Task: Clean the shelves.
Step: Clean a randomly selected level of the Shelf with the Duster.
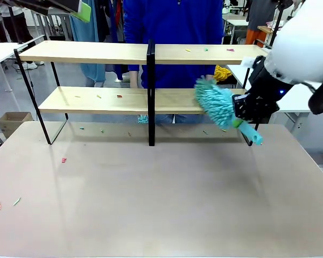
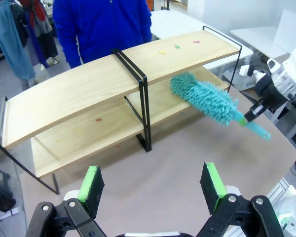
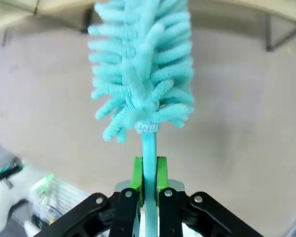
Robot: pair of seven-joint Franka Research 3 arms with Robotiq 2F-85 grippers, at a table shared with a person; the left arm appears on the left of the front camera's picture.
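The shelves point(image 1: 97, 52) stand across the far half of the table, two long wood boards in a black frame with a central upright point(image 1: 151, 91). My right gripper point(image 1: 242, 112) is shut on the handle of a teal fluffy duster point(image 1: 212, 105). The duster's head lies at the right part of the lower board. In the right wrist view the green pads point(image 3: 161, 173) clamp the thin teal handle point(image 3: 148, 148). My left gripper point(image 2: 152, 182) hangs open high above the table, facing the shelves point(image 2: 89, 84), and appears at the top left corner point(image 1: 78, 8).
Small coloured scraps lie on the top board point(image 1: 206, 49), the lower board point(image 1: 119, 96) and the table point(image 1: 63, 159). A person in a blue top point(image 1: 172, 21) stands right behind the shelves. White tables flank both sides, and a cardboard box point(image 1: 11, 121) sits on the floor at left.
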